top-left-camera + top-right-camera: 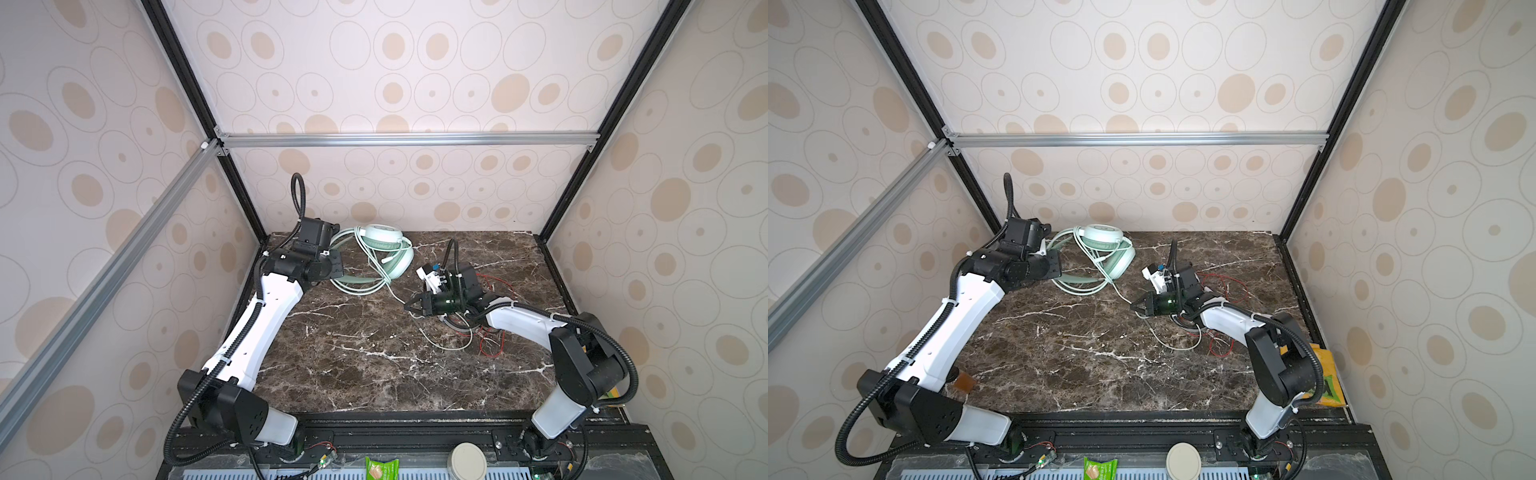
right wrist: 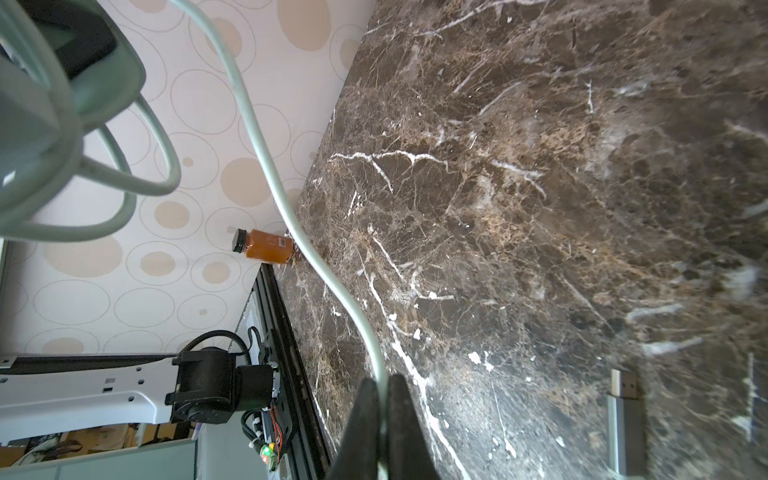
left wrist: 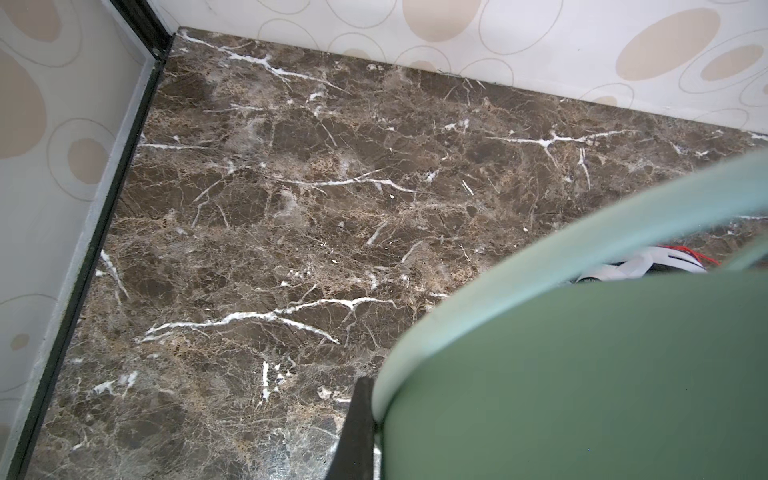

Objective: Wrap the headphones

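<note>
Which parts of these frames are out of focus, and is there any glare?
Left wrist view: the mint-green headset is a close, soft blur, the marble table beyond sharp. Right wrist view: the pale green cable is soft where the right gripper pinches it, the USB plug fairly sharp. Both top views: even light, no strong glare.

Brown marble tabletop [image 1: 374, 374], cream oval-patterned walls [image 1: 415, 62], aluminium crossbar [image 1: 407, 139], seemingly soft daylight

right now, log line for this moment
left gripper shut on mint-green over-ear headset | right gripper shut on pale green cable
</note>
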Controlling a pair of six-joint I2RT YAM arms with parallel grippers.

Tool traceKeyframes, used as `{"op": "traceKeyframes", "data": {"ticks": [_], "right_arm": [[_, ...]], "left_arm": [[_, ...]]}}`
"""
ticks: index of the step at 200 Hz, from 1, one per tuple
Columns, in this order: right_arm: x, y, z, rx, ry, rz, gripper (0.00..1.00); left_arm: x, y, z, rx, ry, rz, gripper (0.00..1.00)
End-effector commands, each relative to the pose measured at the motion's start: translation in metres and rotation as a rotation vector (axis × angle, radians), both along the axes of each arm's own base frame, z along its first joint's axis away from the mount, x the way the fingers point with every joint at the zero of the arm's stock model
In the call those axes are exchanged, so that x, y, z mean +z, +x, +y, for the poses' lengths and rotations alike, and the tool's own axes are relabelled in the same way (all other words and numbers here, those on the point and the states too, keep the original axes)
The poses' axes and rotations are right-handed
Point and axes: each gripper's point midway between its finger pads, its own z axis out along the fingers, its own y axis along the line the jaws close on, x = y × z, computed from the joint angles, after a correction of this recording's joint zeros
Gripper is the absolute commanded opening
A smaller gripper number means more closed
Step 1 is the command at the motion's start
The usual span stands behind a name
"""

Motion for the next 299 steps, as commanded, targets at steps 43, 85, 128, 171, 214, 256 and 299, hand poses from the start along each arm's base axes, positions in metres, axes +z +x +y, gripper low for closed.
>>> {"op": "traceKeyframes", "data": {"ticks": [43,85,128,171,214,256,299], "right_arm": [[0.008,-0.013,-0.027,-0.033,-0.163,-0.121,0.52],[0.014,-0.027,-0.074,-0.138,-0.368,-0.184,0.55],[0.0,-0.031,-0.158,-0.437,-0.639,-0.189,0.56],[-0.041,-0.041,-0.186,-0.472,-0.651,-0.027,0.6],[-0.069,-0.033,-0.182,-0.427,-0.641,0.079,0.6],[-0.084,-0.009,-0.18,-0.443,-0.606,0.126,0.56],[-0.084,0.005,-0.173,-0.434,-0.583,0.131,0.47]], "left_arm": [[0.041,-0.005,0.004,0.026,-0.058,-0.116,0.0],[0.058,-0.009,0.014,0.053,-0.016,-0.152,0.0],[0.066,-0.008,0.013,0.043,-0.022,-0.169,0.0],[0.064,-0.005,0.011,0.036,-0.019,-0.167,0.0],[0.066,-0.006,0.01,0.029,-0.023,-0.17,0.0],[0.064,-0.006,0.011,0.029,-0.021,-0.169,0.0],[0.064,-0.007,0.011,0.028,-0.017,-0.169,0.0]]}}
